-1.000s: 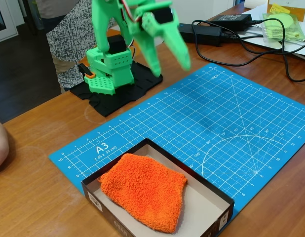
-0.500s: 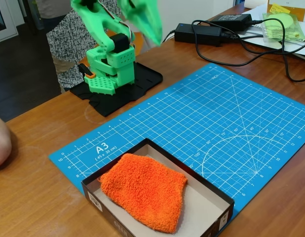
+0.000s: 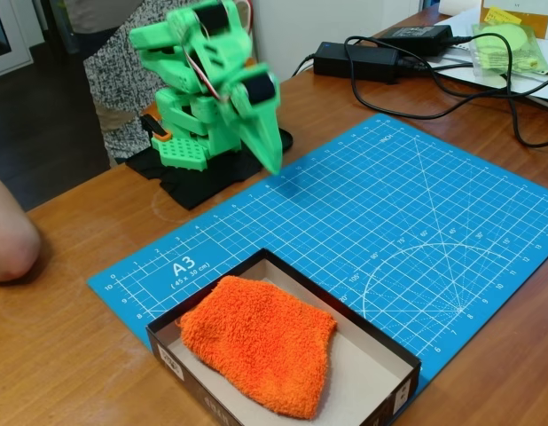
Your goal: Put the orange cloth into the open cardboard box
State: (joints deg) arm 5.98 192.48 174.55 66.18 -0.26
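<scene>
The bright orange fluffy cloth (image 3: pixel 259 343) lies flat inside the shallow cardboard box (image 3: pixel 379 353), whose black outer walls and grey-beige floor show at the front of the blue mat. My green gripper (image 3: pixel 271 160) hangs folded close to the arm's base at the back left, pointing down just above the mat's back-left edge. Its fingers are together with nothing between them, well away from the box and cloth.
A blue A3 cutting mat (image 3: pixel 407 213) covers the wooden table. Black power adapters and cables (image 3: pixel 363 59) lie at the back, beside a pale yellow-green item in a clear bag (image 3: pixel 509 44). A person's arm (image 3: pixel 10 240) rests at the left edge; another person stands behind.
The arm has folded back and down toward its base, its gripper dropping from high above the mat to just over the back-left edge. The person's arm at the left moved further in.
</scene>
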